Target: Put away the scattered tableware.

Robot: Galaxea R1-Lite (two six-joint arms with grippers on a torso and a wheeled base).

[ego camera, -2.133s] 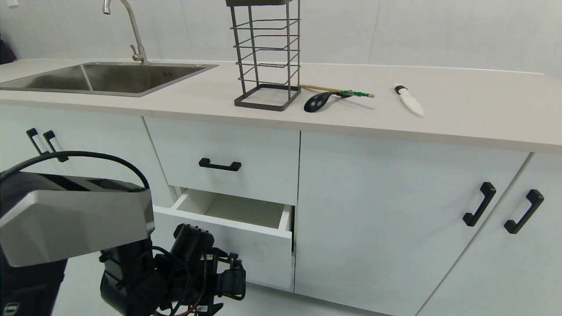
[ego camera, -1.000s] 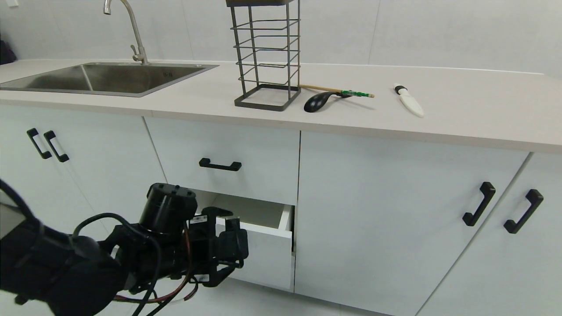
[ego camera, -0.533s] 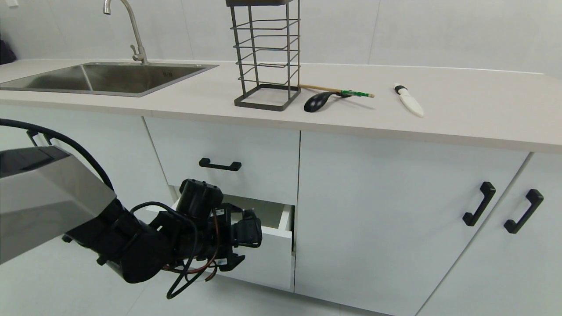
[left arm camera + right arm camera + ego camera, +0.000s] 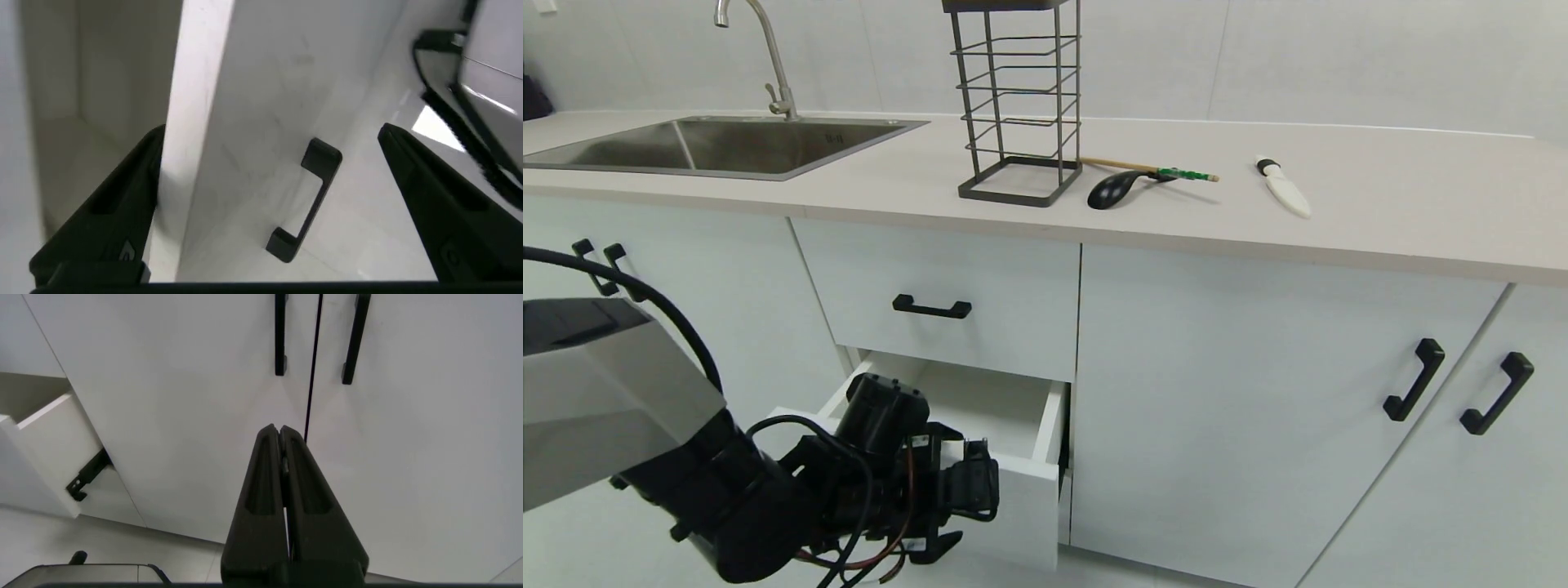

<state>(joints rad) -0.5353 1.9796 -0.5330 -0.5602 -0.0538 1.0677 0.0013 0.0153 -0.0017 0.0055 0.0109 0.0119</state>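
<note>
Writing: We see a small mark on the back wall of the sink [image 4: 727, 145], too small for us to read.
Left gripper: The left gripper [image 4: 271, 135] sits low in front of the cabinets, at the pulled-out lower drawer [image 4: 1021, 494]. Its jaws are spread wide and straddle the drawer's front panel. One finger [image 4: 106, 220] is on the inner side and the other on the outer face, with the black handle [image 4: 304, 200] between them. We cannot tell whether either finger touches the panel.
Right gripper: The right gripper [image 4: 283, 434] has its fingers pressed together with nothing between them. It points at white cabinet doors [image 4: 163, 392] with two black pulls.
Tableware: A black spoon [image 4: 1112, 189] and chopsticks [image 4: 1152, 169] lie touching on the countertop [image 4: 890, 184], just right of a wire rack [image 4: 1018, 106]. A white knife [image 4: 1284, 188] lies farther right, apart from them.
Drawer: It stands open below a closed drawer.
</note>
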